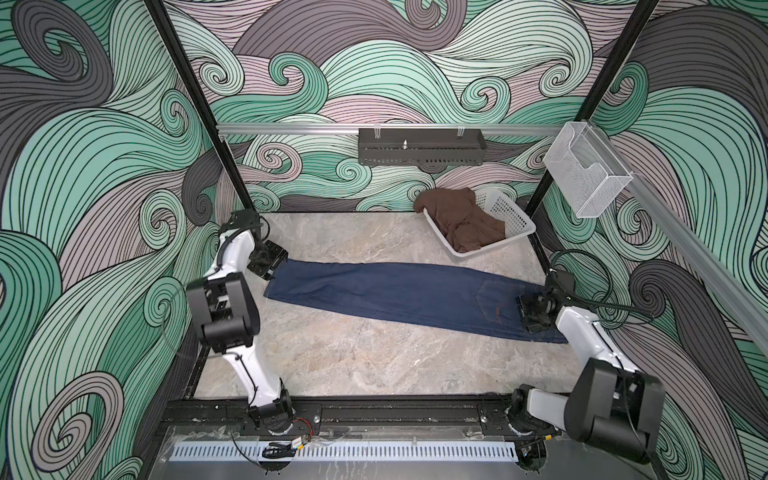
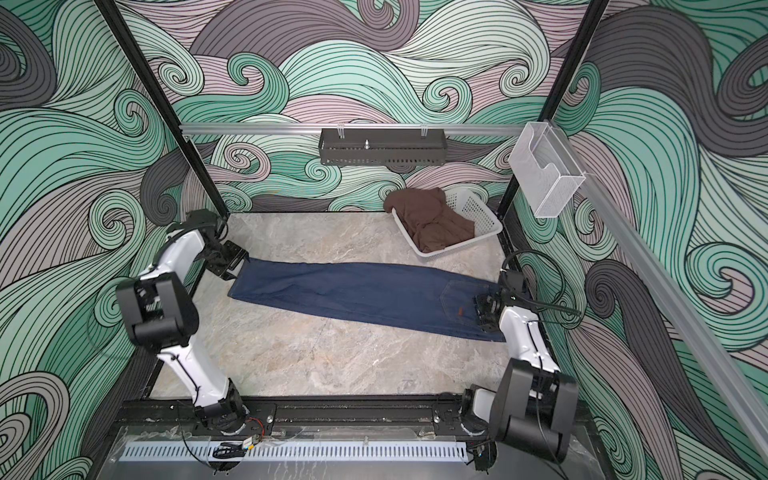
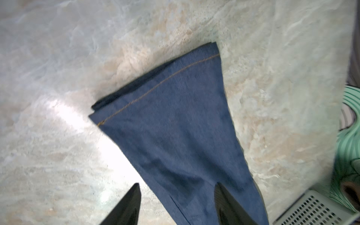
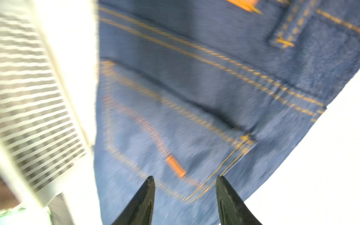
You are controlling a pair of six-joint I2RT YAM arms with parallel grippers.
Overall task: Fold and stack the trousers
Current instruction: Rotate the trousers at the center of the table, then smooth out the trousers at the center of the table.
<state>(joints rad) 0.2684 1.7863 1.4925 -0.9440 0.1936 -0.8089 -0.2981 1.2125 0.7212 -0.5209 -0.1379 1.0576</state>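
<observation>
Two wrist views show jaws apart: left tool (image 3: 177,184) over the trousers (image 1: 395,293) hem (image 3: 155,87); right tool (image 4: 185,176) over the pocket (image 4: 155,136); top views show their full length.

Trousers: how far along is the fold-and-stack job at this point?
Done: the trousers lie flat across the table, leg on leg. In hand: nothing is gripped; the left gripper is open near the hems and the right gripper is open over the back pocket. Left: the crosswise folds and the stacking.
</observation>
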